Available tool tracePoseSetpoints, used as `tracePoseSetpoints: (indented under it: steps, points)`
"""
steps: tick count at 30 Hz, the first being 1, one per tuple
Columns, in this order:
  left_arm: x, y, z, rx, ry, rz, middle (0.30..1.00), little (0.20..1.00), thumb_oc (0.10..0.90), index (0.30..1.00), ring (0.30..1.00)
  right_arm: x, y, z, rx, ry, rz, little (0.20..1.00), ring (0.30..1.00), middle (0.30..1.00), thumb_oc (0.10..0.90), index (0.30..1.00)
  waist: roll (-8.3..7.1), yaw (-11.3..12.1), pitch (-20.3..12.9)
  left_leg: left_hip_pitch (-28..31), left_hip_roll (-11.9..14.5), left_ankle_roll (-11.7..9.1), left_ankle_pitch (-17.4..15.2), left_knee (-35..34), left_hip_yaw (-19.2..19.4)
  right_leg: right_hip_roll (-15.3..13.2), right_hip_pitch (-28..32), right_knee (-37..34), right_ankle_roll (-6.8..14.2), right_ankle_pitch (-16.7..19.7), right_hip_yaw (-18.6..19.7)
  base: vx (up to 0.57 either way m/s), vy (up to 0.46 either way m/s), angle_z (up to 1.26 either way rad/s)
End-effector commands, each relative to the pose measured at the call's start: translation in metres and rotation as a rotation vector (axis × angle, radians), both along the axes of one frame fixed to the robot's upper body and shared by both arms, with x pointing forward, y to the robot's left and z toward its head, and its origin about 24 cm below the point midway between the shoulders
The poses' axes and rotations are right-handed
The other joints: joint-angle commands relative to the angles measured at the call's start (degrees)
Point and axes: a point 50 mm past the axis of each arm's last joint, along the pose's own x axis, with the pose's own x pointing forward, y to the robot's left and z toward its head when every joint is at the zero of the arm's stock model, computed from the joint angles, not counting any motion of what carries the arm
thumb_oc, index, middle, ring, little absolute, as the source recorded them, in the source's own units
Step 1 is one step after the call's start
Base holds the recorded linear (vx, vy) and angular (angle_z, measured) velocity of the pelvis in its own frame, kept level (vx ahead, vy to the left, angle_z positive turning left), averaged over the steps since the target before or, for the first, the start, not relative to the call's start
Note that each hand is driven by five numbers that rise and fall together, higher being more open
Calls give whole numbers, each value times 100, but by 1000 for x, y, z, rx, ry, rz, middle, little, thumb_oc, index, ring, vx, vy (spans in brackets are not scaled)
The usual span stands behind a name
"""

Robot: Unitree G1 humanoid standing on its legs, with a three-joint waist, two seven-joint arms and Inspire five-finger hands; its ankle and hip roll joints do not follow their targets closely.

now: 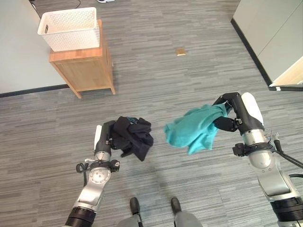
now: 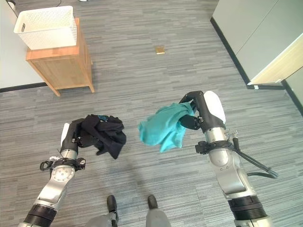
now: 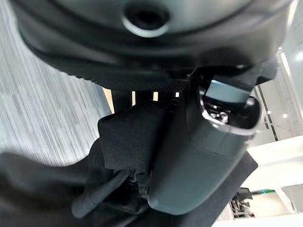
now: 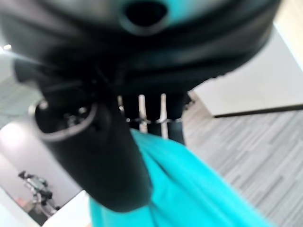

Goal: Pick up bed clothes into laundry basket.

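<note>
A bunched black garment (image 1: 133,136) hangs above the floor, and my left hand (image 1: 107,137) is shut on its left side; the left wrist view shows the thumb (image 3: 199,156) pressed over the black cloth (image 3: 125,142). A teal garment (image 1: 194,128) droops from my right hand (image 1: 232,116), which is shut on its upper right corner. The right wrist view has the teal cloth (image 4: 189,189) under that hand's thumb (image 4: 102,156). A white slotted laundry basket (image 1: 71,28) stands on a small wooden cabinet (image 1: 85,68) far off at the upper left.
A pale wall (image 1: 16,52) runs beside the cabinet at the left. White panels (image 1: 272,33) with a dark skirting close off the upper right. A small tan block (image 1: 180,51) lies on the grey plank floor (image 1: 156,90) between me and the far end.
</note>
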Motion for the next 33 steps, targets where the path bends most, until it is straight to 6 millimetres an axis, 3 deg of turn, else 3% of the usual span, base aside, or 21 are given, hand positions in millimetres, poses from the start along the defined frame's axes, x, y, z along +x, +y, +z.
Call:
tracePoseSetpoints:
  steps: [1, 4, 8, 9, 13, 14, 15, 16, 19, 20, 22, 23, 24, 26, 27, 29, 32, 33]
  points:
    - [10, 4, 59, 35, -290, -36, 300, 300, 400, 300, 300, -2, 6, 59, -1, -307, 49, 300, 300, 300, 400, 300, -379, 31, -563, 477, -428, -345, -1313, 11, -99, 253, -268, -722, 5, 941, -157, 348, -33, 52]
    - [14, -2, 59, 42, -286, -59, 300, 300, 400, 300, 300, -4, -1, 54, -15, -284, 18, 300, 300, 300, 400, 300, -340, -140, -534, 720, -523, -333, -1502, 11, -407, 430, -425, -777, 8, 1111, -366, 271, -54, 69]
    - [14, -3, 59, 45, -285, -65, 300, 300, 400, 300, 300, -4, -3, 52, -16, -274, 10, 300, 300, 300, 400, 300, -327, -216, -510, 796, -529, -325, -1549, 11, -548, 428, -468, -754, 17, 1169, -458, 135, -76, 58]
    - [10, -4, 54, 38, -271, -66, 300, 300, 400, 300, 300, -5, -8, 43, -17, -236, -10, 300, 300, 300, 400, 300, -306, -244, -640, 1081, -579, -316, -1736, 11, -620, 278, -301, -831, -47, 1242, -508, 242, -126, 46]
    - [8, -2, 51, 26, -266, -50, 300, 300, 400, 300, 300, -4, -5, 41, -12, -232, 2, 300, 300, 300, 400, 300, -289, -228, -667, 1148, -571, -347, -1703, 11, -576, 268, -209, -884, -43, 1324, -485, 88, -61, 20]
    - [8, -2, 51, 27, -265, -51, 300, 300, 400, 300, 300, -4, -5, 41, -12, -231, 1, 300, 300, 300, 400, 300, -251, -221, -679, 1177, -542, -331, -1774, 11, -577, 297, -184, -880, -34, 1248, -491, 157, -123, -4]
    - [-1, 6, 43, -11, -241, -10, 300, 300, 400, 300, 300, -8, -13, 34, 27, -190, -14, 300, 300, 300, 400, 300, -153, -207, -848, 1191, -455, -434, -1578, 11, -521, 215, 84, -909, -121, 1183, -445, 221, -97, 7]
    - [-9, 34, -60, 58, 217, 152, 300, 300, 400, 300, 300, -68, -22, -207, 575, 585, -506, 300, 300, 300, 400, 300, -446, 90, -582, 224, 262, -463, -1029, 303, 423, -812, 856, -223, 40, 403, -1506, 204, -31, 2]
    - [-4, 22, -30, 131, 85, 72, 300, 300, 400, 300, 300, -58, -30, -184, 524, 486, -490, 300, 300, 300, 400, 300, -411, 123, -672, 413, 85, -355, -1002, 33, 255, -899, 817, 29, 170, 404, -1485, 95, 207, 50]
    - [-2, 27, -18, 177, 35, 69, 300, 300, 400, 300, 300, -50, -34, -166, 458, 430, -446, 300, 300, 300, 400, 300, -438, 140, -701, 508, 9, -327, -1062, 11, 146, -1034, 777, 401, 281, 481, -1399, 83, 190, 43]
    - [-1, 30, -11, 200, 7, 76, 300, 300, 400, 300, 300, -44, -35, -155, 418, 403, -422, 300, 300, 300, 400, 300, -469, 156, -664, 561, -29, -309, -1085, 11, 76, -1125, 690, 709, 316, 549, -1291, 53, 124, 18]
    - [4, 37, 0, 252, -38, 96, 300, 300, 400, 300, 300, -30, -34, -131, 361, 312, -370, 300, 300, 300, 400, 300, -530, 189, -624, 636, -35, -306, -1141, 11, -47, -1156, 541, 946, 352, 798, -1130, 38, 72, 14]
    - [4, 37, 1, 253, -40, 97, 300, 300, 400, 300, 300, -29, -33, -131, 361, 310, -369, 300, 300, 300, 400, 300, -530, 190, -615, 635, -34, -305, -1144, 11, -43, -1154, 529, 960, 354, 796, -1122, 61, 37, 12]
    - [12, 45, 16, 321, -98, 120, 300, 300, 400, 300, 300, -7, -28, -93, 271, 188, -274, 300, 300, 300, 400, 300, -577, 253, -660, 707, -67, -297, -1222, 11, -136, -920, 421, 674, 247, 621, -1027, 131, 43, 12]
    - [12, 45, 16, 320, -98, 121, 300, 300, 400, 300, 300, -6, -28, -92, 271, 187, -273, 300, 300, 300, 400, 300, -569, 245, -654, 714, -59, -300, -1233, 11, -140, -914, 435, 665, 243, 614, -1035, 138, 41, 15]
    - [13, 47, 29, 341, -152, 128, 300, 300, 400, 300, 300, 3, -26, -69, 215, 117, -224, 300, 300, 300, 400, 300, -611, 308, -675, 740, -104, -289, -1277, 11, -190, -728, 461, 258, 184, 540, -1078, 131, 18, 20]
    - [14, 51, 43, 360, -216, 155, 300, 300, 400, 300, 300, 13, -22, -25, 82, -36, -163, 300, 300, 300, 400, 300, -710, 355, -653, 852, -231, -256, -1367, 11, -380, -281, 225, -295, 117, 761, -1108, 223, 18, 19]
    - [15, 51, 43, 360, -217, 156, 300, 300, 400, 300, 300, 13, -22, -24, 80, -37, -163, 300, 300, 300, 400, 300, -694, 345, -650, 853, -218, -257, -1383, 11, -387, -270, 236, -310, 116, 763, -1118, 172, 14, 23]
